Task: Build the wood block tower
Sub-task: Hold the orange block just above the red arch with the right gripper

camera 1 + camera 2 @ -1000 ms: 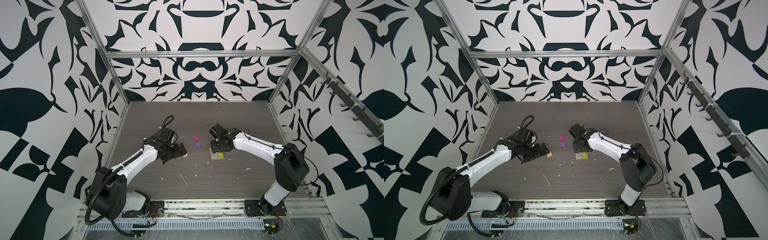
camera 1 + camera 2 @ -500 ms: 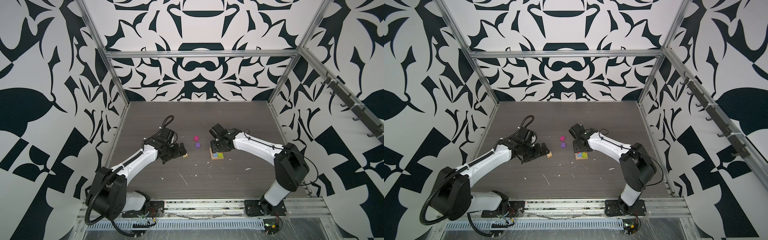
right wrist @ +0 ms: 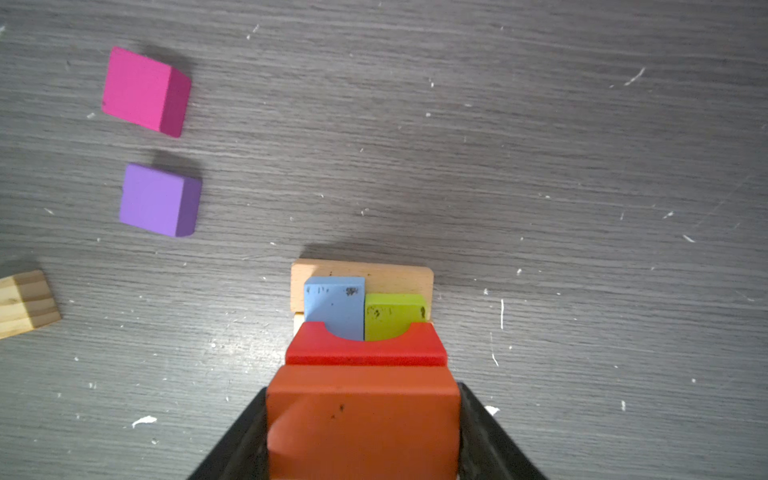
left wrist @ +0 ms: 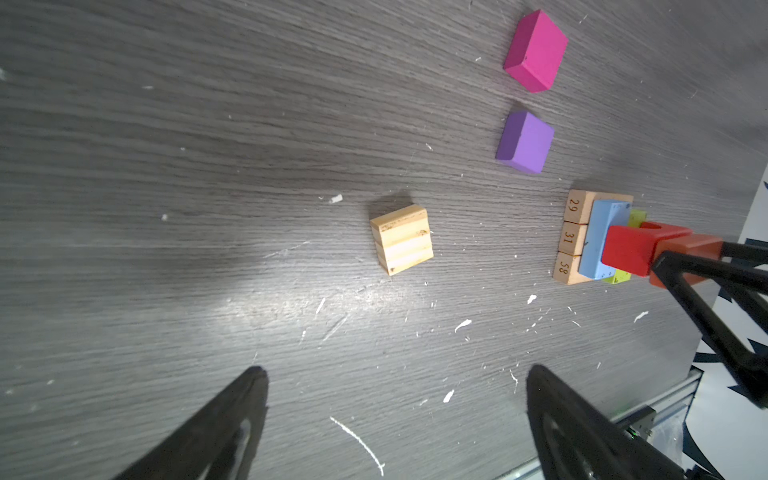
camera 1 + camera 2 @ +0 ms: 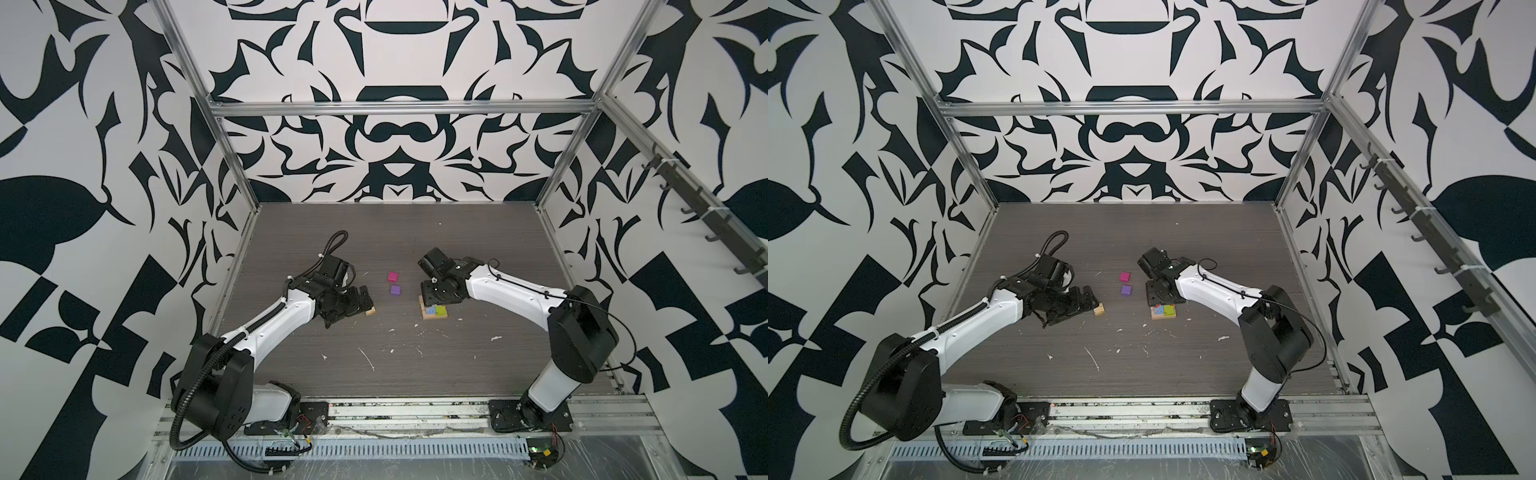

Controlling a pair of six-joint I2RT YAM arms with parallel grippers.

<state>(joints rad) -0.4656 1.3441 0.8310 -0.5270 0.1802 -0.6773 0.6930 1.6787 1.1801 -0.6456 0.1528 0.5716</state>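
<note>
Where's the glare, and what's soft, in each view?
Left wrist view: bright glare patch on the dark wood-grain table beside the plain tan wooden cube; the left gripper is dark, soft-edged. Right wrist view: the orange wooden block in the right gripper sits close and slightly soft; the magenta block and purple block are sharp, with soft shadows. Both top views: even light, no glare, blocks tiny.

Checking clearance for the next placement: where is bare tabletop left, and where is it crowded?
Free: the far strip between back wall and magenta block; the near stretch from tower to front rail. Crowded: the middle band, with open left pincer, tan cube, purple block, right pincer gripping the orange block.
</note>
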